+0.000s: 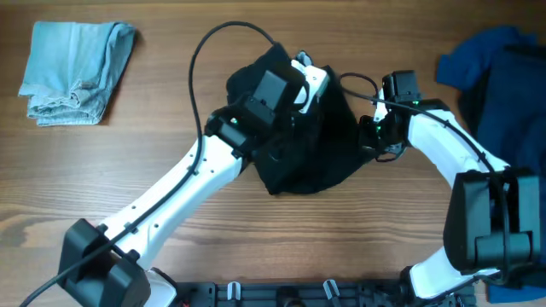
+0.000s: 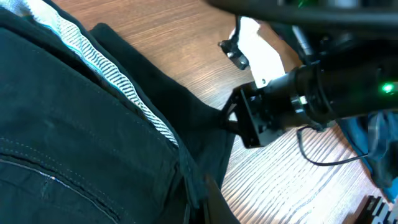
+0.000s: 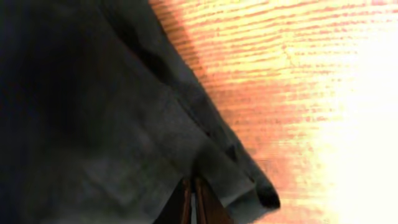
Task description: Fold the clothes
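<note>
Surface: wooden tabletop (image 1: 358, 239) is carrying every garment, its grain running left to right in the overhead view.
Black garment: black garment (image 1: 316, 145) is held partly raised at the centre of the overhead frame, its pale striped inner band (image 2: 118, 78) showing in the left wrist view.
Left claw: left claw (image 1: 300, 85) is sitting over the upper part of the black garment, pressed together; it seems to be pinching cloth, though the contact is hidden.
Right claw: right claw (image 3: 191, 202) is pressed together, pinching the garment's right edge low in its own view.
Other clothes: folded light-blue denim (image 1: 75, 70) is resting at upper left, and a royal-blue piece (image 1: 486, 64) is lying heaped at upper right.
Step in hand: 2 claws are gripping the black garment, probably to lift and spread it flat.
Next move: likely calling for letting go of the held edges.
Writing: no brand, label or readable lettering is showing.
</note>
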Robot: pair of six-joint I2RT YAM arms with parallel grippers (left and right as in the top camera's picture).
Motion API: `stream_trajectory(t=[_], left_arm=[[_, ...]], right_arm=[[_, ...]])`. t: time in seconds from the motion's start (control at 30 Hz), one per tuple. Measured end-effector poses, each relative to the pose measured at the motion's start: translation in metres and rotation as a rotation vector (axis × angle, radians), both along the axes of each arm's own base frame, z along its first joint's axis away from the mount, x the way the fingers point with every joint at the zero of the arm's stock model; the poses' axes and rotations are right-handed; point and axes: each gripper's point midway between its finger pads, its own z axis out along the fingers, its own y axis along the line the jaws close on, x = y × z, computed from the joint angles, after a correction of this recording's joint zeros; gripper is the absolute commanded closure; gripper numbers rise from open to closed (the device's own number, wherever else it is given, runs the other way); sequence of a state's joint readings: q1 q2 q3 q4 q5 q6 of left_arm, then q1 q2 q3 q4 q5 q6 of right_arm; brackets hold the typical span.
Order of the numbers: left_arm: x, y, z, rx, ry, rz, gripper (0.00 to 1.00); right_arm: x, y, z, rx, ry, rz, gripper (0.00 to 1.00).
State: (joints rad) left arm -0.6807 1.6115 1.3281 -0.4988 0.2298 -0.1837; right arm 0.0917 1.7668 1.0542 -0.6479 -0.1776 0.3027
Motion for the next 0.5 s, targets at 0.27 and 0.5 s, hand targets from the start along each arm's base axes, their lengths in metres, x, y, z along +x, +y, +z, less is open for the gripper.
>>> stream_trajectory(t=[0.27, 0.5], left_arm=[[0.011, -0.015, -0.020, -0.002, -0.002, -0.009, 0.96], [0.019, -0.031, -0.033, -0.017, -0.019, -0.025, 0.96]], right_arm=[[-0.008, -0.001, -0.018, 0.002, -0.005, -0.019, 0.96], [-0.008, -0.001, -0.018, 0.003, -0.004, -0.026, 0.96]])
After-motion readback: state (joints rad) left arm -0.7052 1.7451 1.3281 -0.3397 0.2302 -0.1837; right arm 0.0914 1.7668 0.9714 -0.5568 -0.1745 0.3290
